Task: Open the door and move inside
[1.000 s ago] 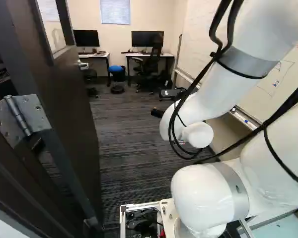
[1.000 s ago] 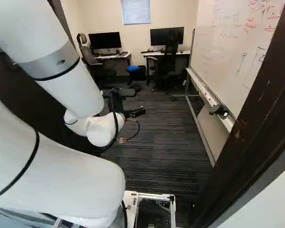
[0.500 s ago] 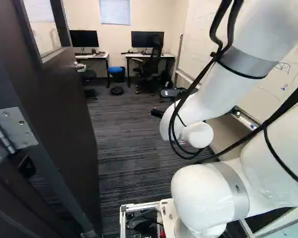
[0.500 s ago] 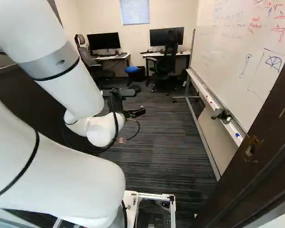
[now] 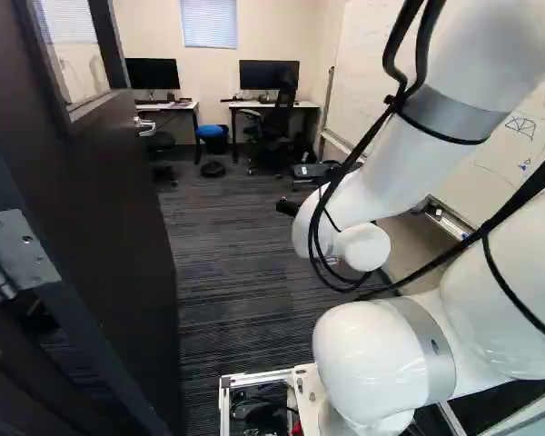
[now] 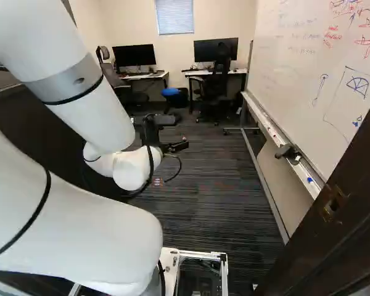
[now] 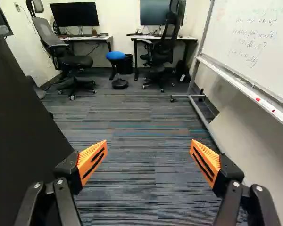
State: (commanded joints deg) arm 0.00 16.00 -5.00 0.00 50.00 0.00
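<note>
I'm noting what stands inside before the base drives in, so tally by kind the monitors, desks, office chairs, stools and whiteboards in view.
Black flat-screen monitors: 2
White-topped desks with dark legs: 2
Wheeled office chairs with black seats: 2
Round blue-seated stool: 1
Grey-framed whiteboard: 1
Total: 8

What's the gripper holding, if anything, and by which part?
Nothing: the gripper is open, its orange pads wide apart, with only carpet seen between them.
</note>
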